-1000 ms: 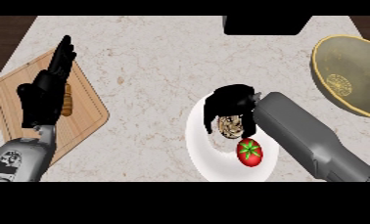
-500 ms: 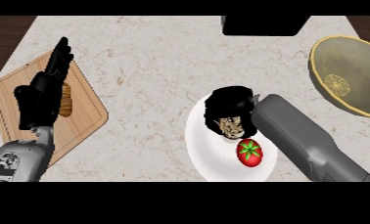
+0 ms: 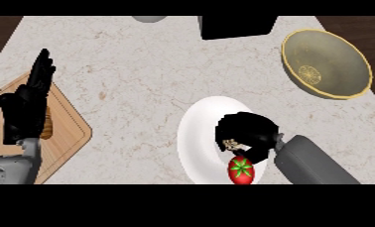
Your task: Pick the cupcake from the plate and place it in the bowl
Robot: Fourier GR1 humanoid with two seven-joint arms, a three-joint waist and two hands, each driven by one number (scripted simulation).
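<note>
A white plate [image 3: 198, 122] lies on the counter at the lower middle. My right hand [image 3: 247, 129] is over it, fingers curled round the cupcake [image 3: 232, 144], of which only a small speckled part shows under the hand. A red tomato [image 3: 241, 169] sits on the plate's near edge, just below the hand. The olive, yellow-rimmed bowl [image 3: 326, 64] stands at the upper right, well away from the hand. My left hand [image 3: 31, 101] rests open at the left edge, fingers up, above the wooden board.
A wooden cutting board [image 3: 64, 131] lies at the lower left under the left hand, with a brownish item partly hidden behind it. A black box [image 3: 236, 25] stands at the top middle, and a grey object [image 3: 149, 18] peeks in at the top edge.
The view has shifted, so everything on the counter sits further left. My right hand stays closed round the cupcake on the plate. The left hand has not moved.
</note>
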